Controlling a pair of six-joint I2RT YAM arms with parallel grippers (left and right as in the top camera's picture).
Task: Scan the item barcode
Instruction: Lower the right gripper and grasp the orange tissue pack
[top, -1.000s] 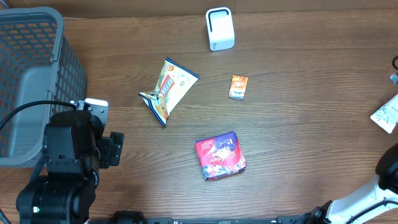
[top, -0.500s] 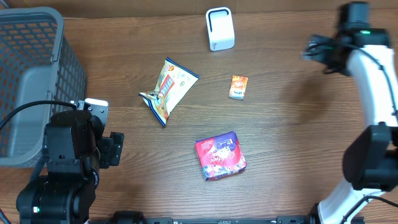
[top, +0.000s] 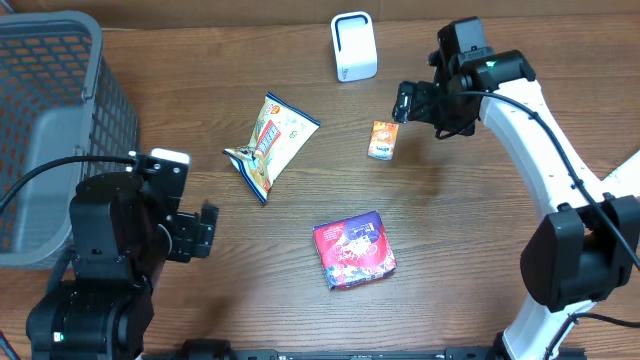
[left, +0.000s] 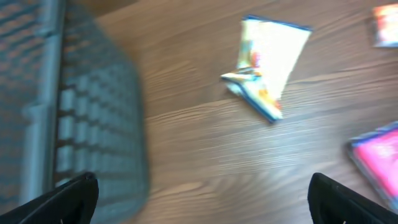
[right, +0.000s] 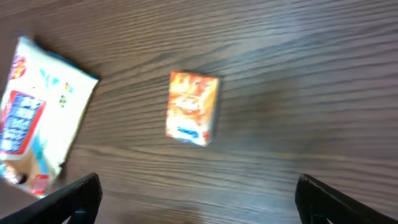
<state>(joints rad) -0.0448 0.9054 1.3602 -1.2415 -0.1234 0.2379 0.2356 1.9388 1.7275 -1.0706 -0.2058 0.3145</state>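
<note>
Swung in from the far right, the right hand (top: 408, 103) hangs open near the small orange packet (top: 383, 140), probably its pick for scanning.

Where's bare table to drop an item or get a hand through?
Bare wood right of the red box, up to the right arm. Also the strip between basket and scanner, above the chip bag. Crowded around the orange box: right gripper hangs beside it.
</note>
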